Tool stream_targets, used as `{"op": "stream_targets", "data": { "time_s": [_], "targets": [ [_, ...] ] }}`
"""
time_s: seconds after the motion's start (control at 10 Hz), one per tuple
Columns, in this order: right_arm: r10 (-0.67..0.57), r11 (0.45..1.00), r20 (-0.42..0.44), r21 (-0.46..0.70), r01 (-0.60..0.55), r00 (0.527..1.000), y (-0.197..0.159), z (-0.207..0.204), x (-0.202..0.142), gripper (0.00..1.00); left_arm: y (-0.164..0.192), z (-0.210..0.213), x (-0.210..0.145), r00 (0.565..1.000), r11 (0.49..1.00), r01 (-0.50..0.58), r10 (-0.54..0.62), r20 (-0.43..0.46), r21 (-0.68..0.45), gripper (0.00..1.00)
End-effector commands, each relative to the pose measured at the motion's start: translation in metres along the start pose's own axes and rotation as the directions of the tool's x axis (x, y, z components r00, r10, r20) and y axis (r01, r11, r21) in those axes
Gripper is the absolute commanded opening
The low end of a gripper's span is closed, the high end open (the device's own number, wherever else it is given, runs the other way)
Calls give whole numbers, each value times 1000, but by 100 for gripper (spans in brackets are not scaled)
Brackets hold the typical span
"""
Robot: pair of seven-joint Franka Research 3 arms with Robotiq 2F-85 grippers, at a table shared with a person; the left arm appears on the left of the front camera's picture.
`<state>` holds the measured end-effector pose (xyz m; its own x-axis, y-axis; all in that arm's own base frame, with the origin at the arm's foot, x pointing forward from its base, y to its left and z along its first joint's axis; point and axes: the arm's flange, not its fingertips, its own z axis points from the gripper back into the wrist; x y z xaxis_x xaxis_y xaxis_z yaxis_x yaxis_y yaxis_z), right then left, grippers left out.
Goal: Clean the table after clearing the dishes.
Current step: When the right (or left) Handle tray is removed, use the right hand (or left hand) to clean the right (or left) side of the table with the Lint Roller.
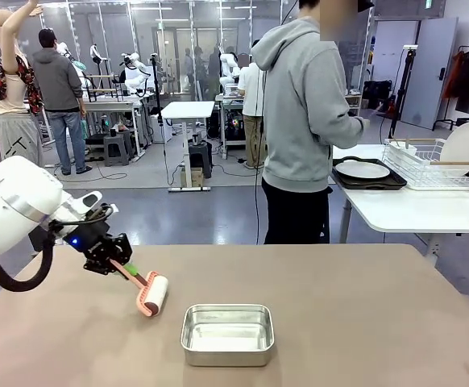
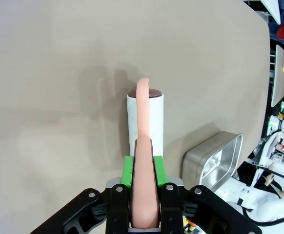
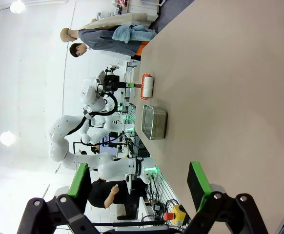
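With the dishes gone from the brownish-taupe table [image 1: 363,314], the cleaning step appears to be in hand: the left gripper [image 2: 144,181] is clamped on the pink handle of a lint roller [image 1: 152,294], whose white roll rests on the tabletop at the robot's left. A small steel pan [image 1: 227,333] sits just beside the roller, toward the middle of the near side, and its rim is the closest obstacle to any sideways stroke. The right gripper [image 3: 139,187] hangs with its green pads wide apart and nothing between them, looking along the bare surface. The next move likely calls for rolling the tool across the top with steady downward contact, steering clear of the pan or having it shifted. There is ample open room beyond the roller and to the right of the pan, out to the rounded far corners. Past the far edge a person in a grey hoodie [image 1: 303,121] stands turned toward a white-topped side table [image 1: 412,210], where one white plate [image 1: 363,169] lies on a dark tray [image 1: 371,181] and another plate [image 1: 463,147] stands in a wire rack [image 1: 428,165].
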<state>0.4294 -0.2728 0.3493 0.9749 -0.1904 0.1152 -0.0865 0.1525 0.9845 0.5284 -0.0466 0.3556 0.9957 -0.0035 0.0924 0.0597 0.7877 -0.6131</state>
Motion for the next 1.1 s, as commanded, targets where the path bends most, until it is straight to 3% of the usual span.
{"op": "stream_targets", "data": {
  "time_s": [0.0,0.5,1.0],
  "targets": [
    [7,1000,-2,3,-7,1000,5,-1,-1,100,51,11,-4,998,998,37,-39,47,53,21],
    [7,1000,-2,3,-7,1000,5,-1,-1,100,141,75,-36,991,989,106,-114,71,102,21],
    [7,1000,-2,3,-7,1000,5,-1,-1,100,182,138,-53,994,975,77,-90,55,209,21]
  ]
}}
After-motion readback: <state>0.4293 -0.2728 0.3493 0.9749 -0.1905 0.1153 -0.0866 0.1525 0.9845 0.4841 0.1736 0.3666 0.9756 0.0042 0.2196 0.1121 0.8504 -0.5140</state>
